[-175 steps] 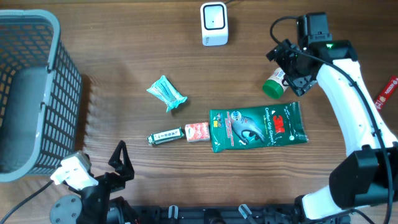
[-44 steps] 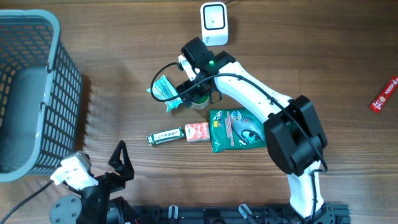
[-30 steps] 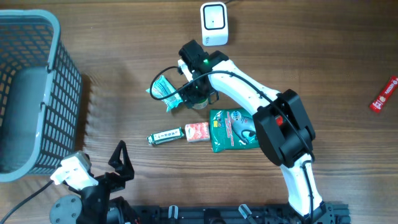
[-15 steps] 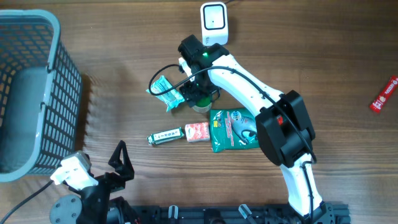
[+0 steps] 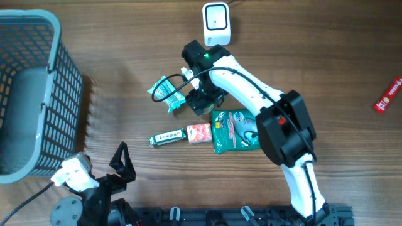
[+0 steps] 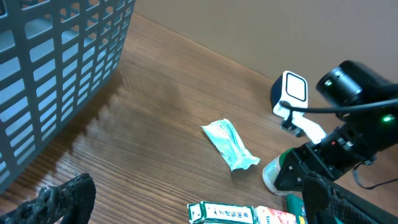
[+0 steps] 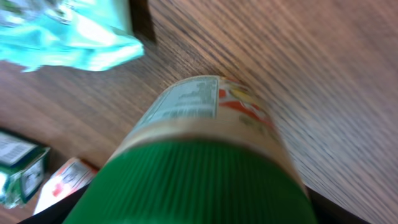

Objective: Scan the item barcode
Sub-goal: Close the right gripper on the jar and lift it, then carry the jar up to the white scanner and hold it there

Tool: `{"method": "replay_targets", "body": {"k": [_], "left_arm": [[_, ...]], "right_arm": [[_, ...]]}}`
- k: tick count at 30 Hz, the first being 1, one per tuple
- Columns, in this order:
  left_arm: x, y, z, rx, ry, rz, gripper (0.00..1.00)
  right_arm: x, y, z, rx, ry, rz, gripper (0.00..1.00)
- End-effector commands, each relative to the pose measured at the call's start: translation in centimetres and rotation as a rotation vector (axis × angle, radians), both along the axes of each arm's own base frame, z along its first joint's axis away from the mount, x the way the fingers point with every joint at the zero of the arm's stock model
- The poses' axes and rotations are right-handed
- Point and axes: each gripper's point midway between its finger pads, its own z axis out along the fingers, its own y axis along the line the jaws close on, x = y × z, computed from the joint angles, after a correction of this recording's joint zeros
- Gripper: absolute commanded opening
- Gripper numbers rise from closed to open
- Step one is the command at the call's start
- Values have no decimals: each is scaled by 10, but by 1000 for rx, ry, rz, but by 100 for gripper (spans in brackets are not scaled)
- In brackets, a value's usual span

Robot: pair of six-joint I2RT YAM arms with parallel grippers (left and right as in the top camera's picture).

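While the grey plastic lattice basket (image 5: 38, 94) fills the far left of the wooden table (image 5: 326, 37), the left gripper (image 5: 124, 164) is held high at the near edge just right of it, its black fingers (image 6: 59, 199) spread wide with nothing between them. Right of the basket and towards the middle lies a crinkled teal foil packet (image 5: 166, 94). Nearer the edge, a small green-and-white carton (image 5: 167, 137) lies flat, end to end with a red-and-white packet (image 5: 199, 132).

Just right of the teal packet, the right gripper (image 5: 202, 100) reaches in from the white arm (image 5: 251, 88) and is closing around the round jar with a ribbed green lid and a printed white label (image 7: 205, 112). The wrist camera looks straight along the jar, lid nearest the lens and label turned up. The jar sits tilted, above the red-and-white packet and beside the top left corner of a flat green glove package (image 5: 235, 130). Whether it touches the wood, I cannot tell. The white box-shaped barcode scanner (image 5: 217, 24) stands at the far edge, apart from the jar. A red bar-shaped wrapper (image 5: 387, 95) lies alone at the far right.
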Motion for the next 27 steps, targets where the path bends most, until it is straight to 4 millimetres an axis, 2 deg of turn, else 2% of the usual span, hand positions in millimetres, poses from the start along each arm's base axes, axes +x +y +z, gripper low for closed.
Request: {"method": "replay_targets", "body": {"k": [1, 6, 10, 13, 15, 19, 21, 24, 27], "left_arm": [[0, -1, 0, -8, -1, -4, 100], [0, -1, 0, -8, -1, -4, 100], [0, -1, 0, -8, -1, -4, 100], [0, -1, 0, -8, -1, -4, 100], [0, -1, 0, -8, -1, -4, 100], [0, -1, 0, -8, -1, -4, 100], [0, -1, 0, -8, -1, -4, 100], [0, -1, 0, -8, -1, -4, 100], [0, -1, 0, -8, -1, -4, 100]], "right_arm": [[-3, 5, -19, -2, 39, 15, 80], [-1, 6, -17, -2, 30, -4, 68], [3, 8, -14, 5, 18, -17, 65], [8, 7, -13, -6, -5, -58, 58], [14, 11, -6, 6, -24, -60, 58], [39, 30, 47, 80, -118, -62, 55], [45, 34, 70, 106, -150, -64, 55], [48, 35, 112, 140, -186, -111, 55], [41, 25, 132, 133, -167, -248, 56]]}}
